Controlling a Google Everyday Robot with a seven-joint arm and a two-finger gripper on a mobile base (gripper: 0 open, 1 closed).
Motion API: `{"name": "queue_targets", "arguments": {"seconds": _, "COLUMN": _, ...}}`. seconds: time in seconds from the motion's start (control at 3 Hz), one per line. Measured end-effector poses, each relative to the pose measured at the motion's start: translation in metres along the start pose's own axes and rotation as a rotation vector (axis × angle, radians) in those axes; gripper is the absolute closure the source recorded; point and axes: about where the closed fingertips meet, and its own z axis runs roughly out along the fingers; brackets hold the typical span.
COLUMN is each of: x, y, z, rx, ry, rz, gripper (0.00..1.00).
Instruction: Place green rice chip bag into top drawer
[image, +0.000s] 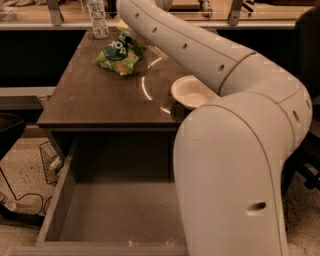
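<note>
The green rice chip bag (120, 53) lies crinkled on the far part of the brown table (95, 100), near its back edge. The top drawer (112, 212) is pulled open below the table's front edge, and the part of its flat bottom that shows is bare. My white arm (200, 50) reaches from the lower right up over the table, passes just right of the bag and leaves the top edge of the view. The gripper is partly in view close by the bag.
A white bowl (192, 93) sits on the table's right side, partly behind my arm. A clear bottle (97, 17) stands at the back edge, left of the bag. A wire basket (50, 161) and a cable (20, 200) are on the floor at the left.
</note>
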Motion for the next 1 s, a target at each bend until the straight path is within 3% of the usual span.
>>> {"name": "queue_targets", "arguments": {"seconds": 0.33, "x": -0.001, "y": -0.022, "z": 0.025, "rx": 0.093, "ry": -0.036, "rz": 0.035, "gripper": 0.0}}
{"name": "queue_targets", "arguments": {"seconds": 0.67, "x": -0.002, "y": -0.035, "z": 0.035, "rx": 0.12, "ry": -0.056, "rz": 0.02, "gripper": 0.0}}
{"name": "queue_targets", "arguments": {"seconds": 1.0, "x": -0.027, "y": -0.057, "z": 0.047, "rx": 0.133, "ry": -0.133, "rz": -0.028, "gripper": 0.0}}
